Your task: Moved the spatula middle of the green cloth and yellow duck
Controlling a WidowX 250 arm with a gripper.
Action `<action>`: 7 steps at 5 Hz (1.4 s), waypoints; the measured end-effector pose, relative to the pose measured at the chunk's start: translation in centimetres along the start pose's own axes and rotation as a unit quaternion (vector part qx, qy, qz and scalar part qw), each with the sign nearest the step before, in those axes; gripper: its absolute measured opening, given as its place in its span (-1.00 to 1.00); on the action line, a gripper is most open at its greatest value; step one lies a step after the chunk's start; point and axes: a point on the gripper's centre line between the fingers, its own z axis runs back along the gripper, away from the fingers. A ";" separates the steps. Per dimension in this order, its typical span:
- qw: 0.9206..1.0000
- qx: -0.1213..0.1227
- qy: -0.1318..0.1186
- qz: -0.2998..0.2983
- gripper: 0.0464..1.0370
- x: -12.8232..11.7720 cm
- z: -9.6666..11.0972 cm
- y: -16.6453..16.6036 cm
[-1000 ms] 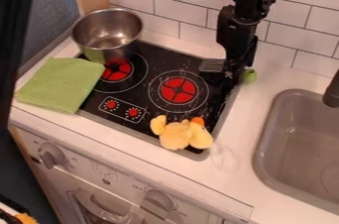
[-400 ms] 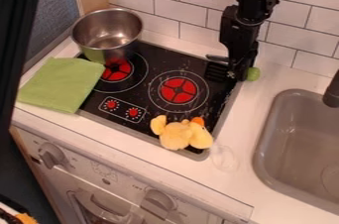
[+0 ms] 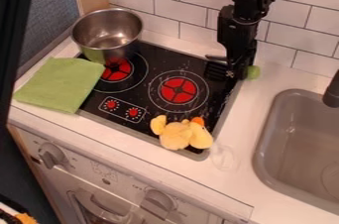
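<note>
A white tiled wall [image 3: 305, 10] is standing behind the pale counter [image 3: 238, 196]. The stove [image 3: 159, 62] is lying in the counter, and the grey sink [image 3: 262, 153] is sitting to its right in the view. The black arm [image 3: 236, 25] is hanging from the top edge, its gripper [image 3: 232, 75] pointing down over the stove's back right corner. I cannot tell whether it is gripping anything or how wide it is standing. The steel pot [image 3: 106, 37] is resting at the stove's back left. The green cloth [image 3: 59, 83] is lying flat over the stove's left edge, partly on the counter. The yellow duck [image 3: 177, 135] is lying at the front right corner. The spatula [image 3: 216, 69] is sitting at the back right corner, right at the gripper, its dark head showing on the left and its green end on the right, well apart from the cloth and the duck.
</note>
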 end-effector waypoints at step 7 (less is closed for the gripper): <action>0.995 -0.099 -0.001 0.029 -0.42 5.9 12.9 10.7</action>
